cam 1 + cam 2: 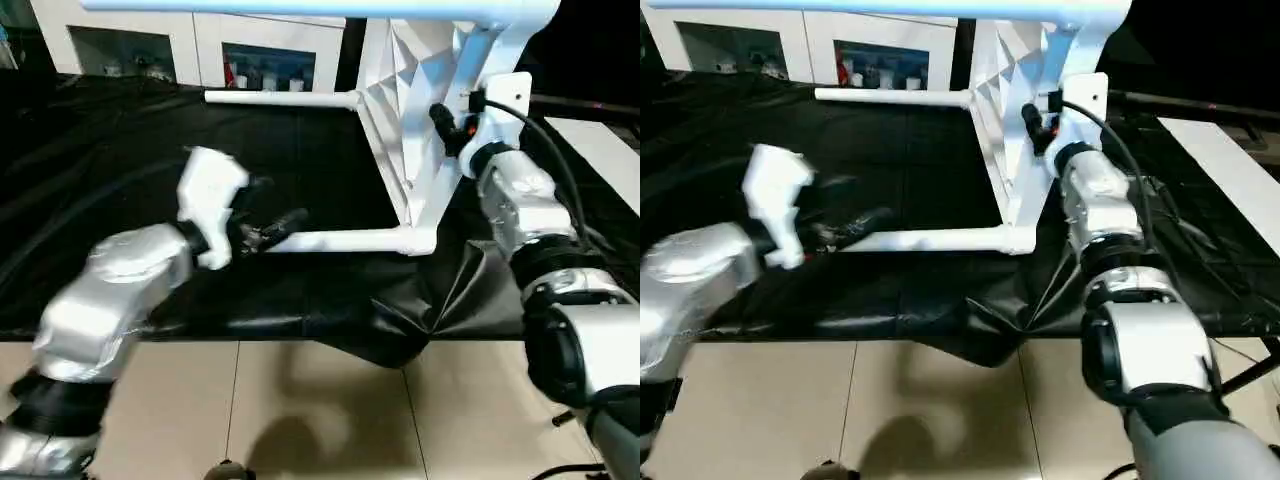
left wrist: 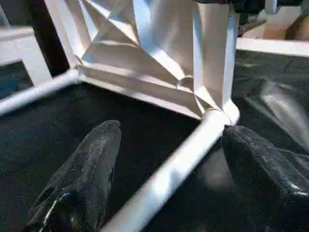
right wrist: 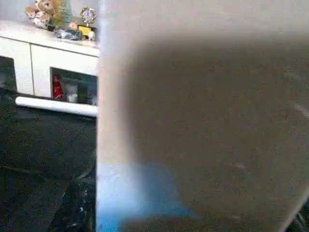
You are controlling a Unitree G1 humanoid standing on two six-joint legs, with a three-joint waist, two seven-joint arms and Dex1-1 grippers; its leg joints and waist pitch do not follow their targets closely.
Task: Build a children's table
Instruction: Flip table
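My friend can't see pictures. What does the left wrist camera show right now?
Two open black fingers of the left gripper sit on either side of a white table leg lying across a black sheet. The leg plugs into a corner of the ribbed white table top, which stands on its edge.

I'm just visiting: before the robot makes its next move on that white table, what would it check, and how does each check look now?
1. Left gripper open around the near leg: ok, fingers either side.
2. Fingers touching that leg: cannot tell.
3. Leg seated in its corner socket: ok, it looks joined.
4. Tabletop tipped on edge, ribs facing the left arm: ok.
5. Right gripper gripping the tabletop: cannot tell, though it is at the edge.
6. Black sheet flat: not ok, bunched near the corner.
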